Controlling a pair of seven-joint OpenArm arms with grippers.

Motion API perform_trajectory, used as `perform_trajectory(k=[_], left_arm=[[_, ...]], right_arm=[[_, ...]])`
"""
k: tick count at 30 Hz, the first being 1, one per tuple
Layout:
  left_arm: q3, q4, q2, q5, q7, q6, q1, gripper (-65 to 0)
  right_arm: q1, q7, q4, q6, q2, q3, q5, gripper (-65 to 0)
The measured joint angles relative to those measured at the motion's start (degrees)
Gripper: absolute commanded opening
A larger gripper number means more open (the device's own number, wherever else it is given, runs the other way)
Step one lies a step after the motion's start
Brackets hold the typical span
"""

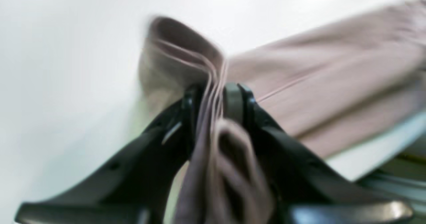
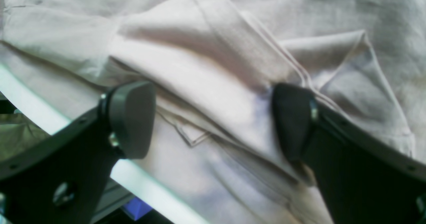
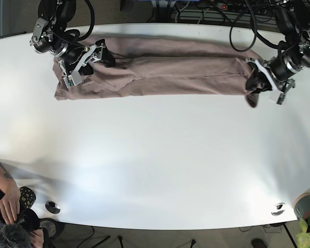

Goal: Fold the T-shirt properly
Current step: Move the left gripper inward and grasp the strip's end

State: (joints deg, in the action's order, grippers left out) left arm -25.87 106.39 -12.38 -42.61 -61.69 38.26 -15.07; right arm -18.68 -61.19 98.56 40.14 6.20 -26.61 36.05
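The pinkish-brown T-shirt (image 3: 165, 72) lies as a long folded band across the far side of the white table (image 3: 155, 155). My left gripper (image 3: 256, 83), on the base view's right, is shut on the shirt's right end. In the left wrist view the jaws (image 1: 213, 101) pinch several layers of fabric (image 1: 186, 51) lifted off the table. My right gripper (image 3: 88, 58), on the base view's left, is open over the shirt's left end. In the right wrist view its fingers (image 2: 131, 117) straddle a folded ridge of cloth (image 2: 206, 67), wide apart.
The table's far edge (image 2: 33, 114) runs just behind my right gripper. Cables (image 3: 237, 20) lie beyond the table. A person's hand with a camera (image 3: 10, 209) is at the bottom left. Two round metal inserts (image 3: 52, 207) (image 3: 278, 208) sit near the front edge.
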Motion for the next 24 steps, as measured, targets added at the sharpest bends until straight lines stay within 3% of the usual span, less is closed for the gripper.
perform_trajectory(k=[5,9,14,19,21,24], left_arm=[[10.3,0.3,2.6,1.2,-0.8,-3.8,1.5,-55.3],[16.9,0.3,4.9,4.2,0.2,-4.2,3.9,-55.1],[21.4,0.3,8.8,10.6,-0.2,-4.4,3.5,-55.1],[22.7,0.3,10.3,12.3,-0.2,-4.4,3.8,-54.7],[22.6,0.3,10.3,12.2,0.0,-4.4,3.8,-52.4],[22.5,0.5,10.0,12.2,-0.1,-4.4,3.6,-41.3]], right_arm=[[0.2,-0.1,0.0,0.0,0.0,0.0,0.0,-11.9],[0.8,-0.5,0.0,0.0,0.0,0.0,-0.2,-11.9],[1.6,-0.6,-0.1,-0.02,-0.2,0.0,-0.5,-11.9],[1.9,-1.0,-0.1,-0.02,-0.2,0.0,-0.7,-11.9],[1.9,-1.0,-0.1,-0.02,-0.2,0.0,-0.9,-11.9],[2.3,-1.0,-0.1,-0.02,-0.3,0.0,-1.0,-11.9]])
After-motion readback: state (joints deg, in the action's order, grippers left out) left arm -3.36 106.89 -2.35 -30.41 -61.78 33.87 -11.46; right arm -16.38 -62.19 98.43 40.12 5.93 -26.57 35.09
